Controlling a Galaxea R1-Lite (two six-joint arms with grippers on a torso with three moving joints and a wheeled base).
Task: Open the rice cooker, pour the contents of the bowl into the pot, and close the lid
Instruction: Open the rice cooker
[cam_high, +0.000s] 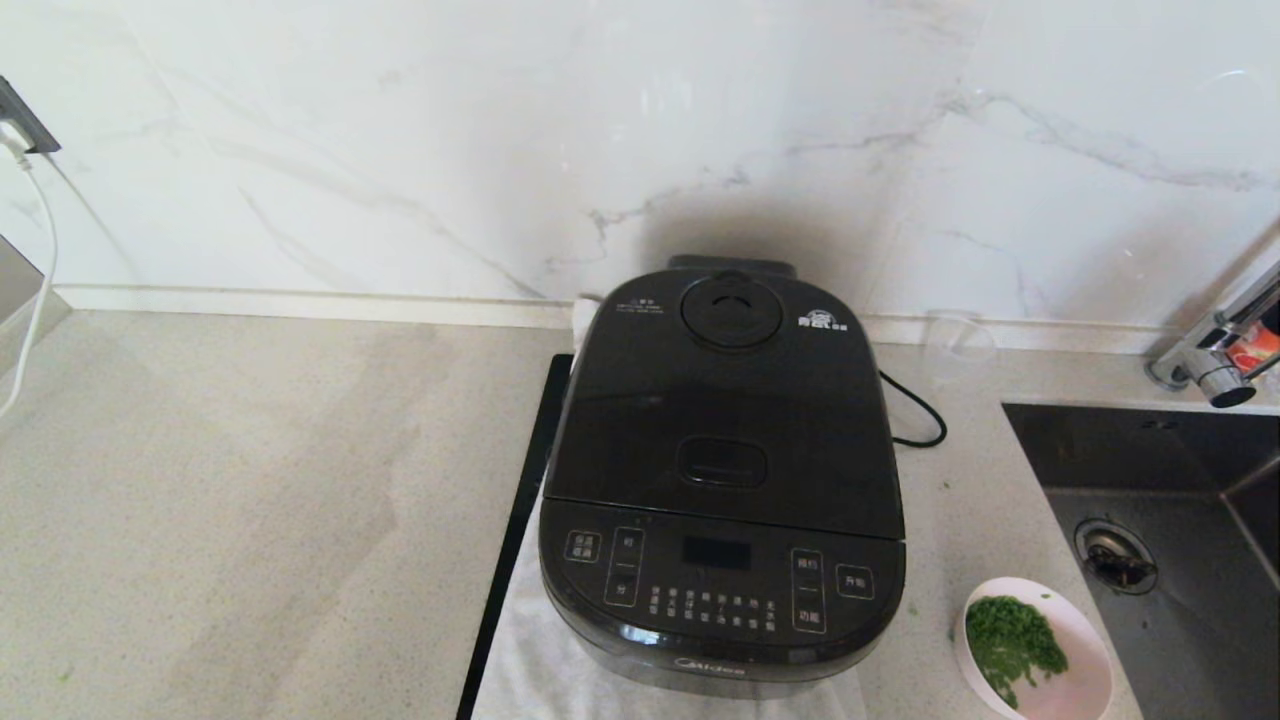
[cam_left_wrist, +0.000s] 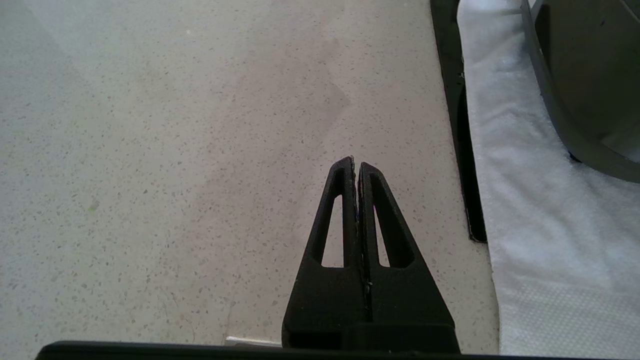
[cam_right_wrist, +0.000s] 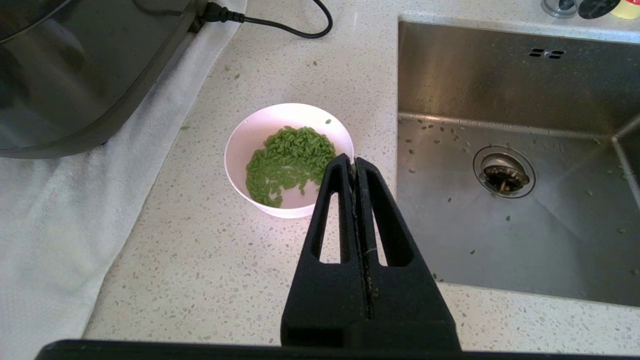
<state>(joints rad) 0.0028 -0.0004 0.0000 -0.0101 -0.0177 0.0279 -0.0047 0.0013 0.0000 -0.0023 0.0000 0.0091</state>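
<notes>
Head view shows none of my arms; only the wrist views show my grippers. My right gripper (cam_right_wrist: 355, 162) has its fingers pressed together and holds nothing; it hangs above the counter (cam_high: 250, 500), over the near rim of the bowl (cam_high: 1085, 640). This bowl stands to the right of the rice cooker (cam_high: 722, 480), near its front corner, between the cooker and the sink (cam_high: 1160, 480). The contents of the bowl (cam_high: 1012, 640) lie as a green heap inside it, and some green bits are scattered on the counter and in the sink. My left gripper (cam_left_wrist: 357, 165) also has its fingers together, empty, above bare counter to the left of the cooker. The cooker stands on a white cloth (cam_high: 540, 660). Its lid (cam_high: 725, 400) is closed, so the pot is hidden. A black cord (cam_high: 915, 410) leaves the cooker on the right side. Behind the cooker, to its right, a clear cup (cam_high: 958, 340) stands near the marble wall (cam_high: 640, 140).
</notes>
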